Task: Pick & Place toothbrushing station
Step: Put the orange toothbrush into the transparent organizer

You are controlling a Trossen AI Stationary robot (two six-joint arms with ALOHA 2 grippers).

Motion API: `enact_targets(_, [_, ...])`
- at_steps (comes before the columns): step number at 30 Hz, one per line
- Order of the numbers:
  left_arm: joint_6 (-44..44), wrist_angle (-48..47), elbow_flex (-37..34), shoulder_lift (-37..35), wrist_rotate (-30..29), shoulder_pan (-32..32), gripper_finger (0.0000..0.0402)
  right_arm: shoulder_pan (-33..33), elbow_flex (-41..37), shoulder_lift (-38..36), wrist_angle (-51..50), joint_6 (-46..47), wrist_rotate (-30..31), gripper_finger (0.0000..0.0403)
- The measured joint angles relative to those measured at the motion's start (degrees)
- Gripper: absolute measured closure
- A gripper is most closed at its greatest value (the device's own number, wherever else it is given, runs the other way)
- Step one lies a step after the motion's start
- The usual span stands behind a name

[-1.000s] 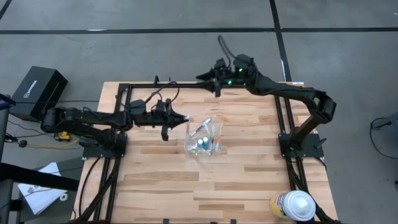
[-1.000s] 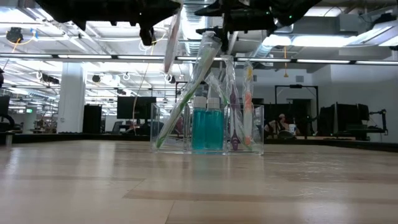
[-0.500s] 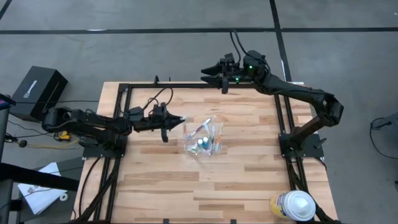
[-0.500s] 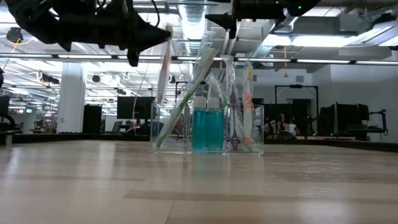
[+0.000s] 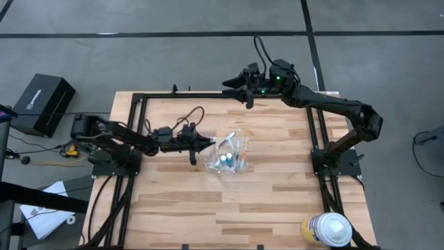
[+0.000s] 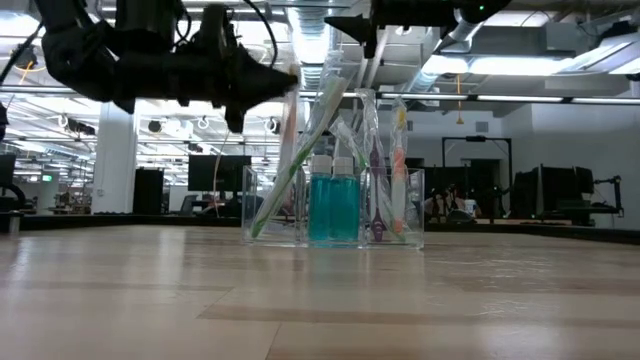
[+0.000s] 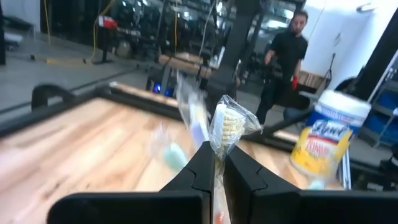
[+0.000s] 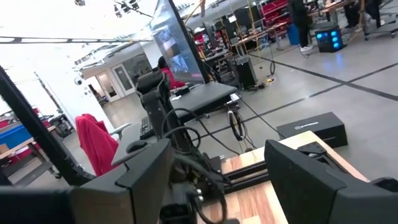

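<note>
A small clear plastic cup (image 5: 229, 156) stands on the wooden table at mid-table. It holds several wrapped pastel toothbrushes (image 6: 375, 150) and two blue-teal bottles (image 6: 333, 205), standing upright. My left gripper (image 5: 202, 141) is level just left of the cup and shut on one wrapped toothbrush (image 6: 287, 130), which stands nearly upright just inside the cup's left wall. My right gripper (image 5: 239, 85) is open and empty, high over the table's far edge. My left gripper pinches the toothbrush between its two fingers (image 7: 200, 167) just below the wrapped bristle head (image 7: 226, 124). The fingers come level from the table's left and lie across the brush. The brush is partly down in the cup, head up, and its handle (image 6: 285, 150) hangs below the fingers.
A large white-and-yellow round container (image 5: 327, 229) stands at the table's near right corner. A black frame (image 5: 229, 95) runs along the far and side edges. A black box (image 5: 43, 103) sits on the floor at the left. A person (image 7: 287, 50) stands beyond the table.
My left gripper has come down and gone toward the cup with the toothbrush, which stays nearly upright and now stands at the cup's left wall. My right gripper has drawn back a little toward the table's far edge.
</note>
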Motion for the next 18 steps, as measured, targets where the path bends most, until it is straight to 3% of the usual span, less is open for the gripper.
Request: enact_targets(18, [-3.1, 0.5, 0.1, 9.2, 2.5, -1.6, 0.0392, 1.4, 0.0, 0.0, 0.0, -0.2, -5.3, 0.0154])
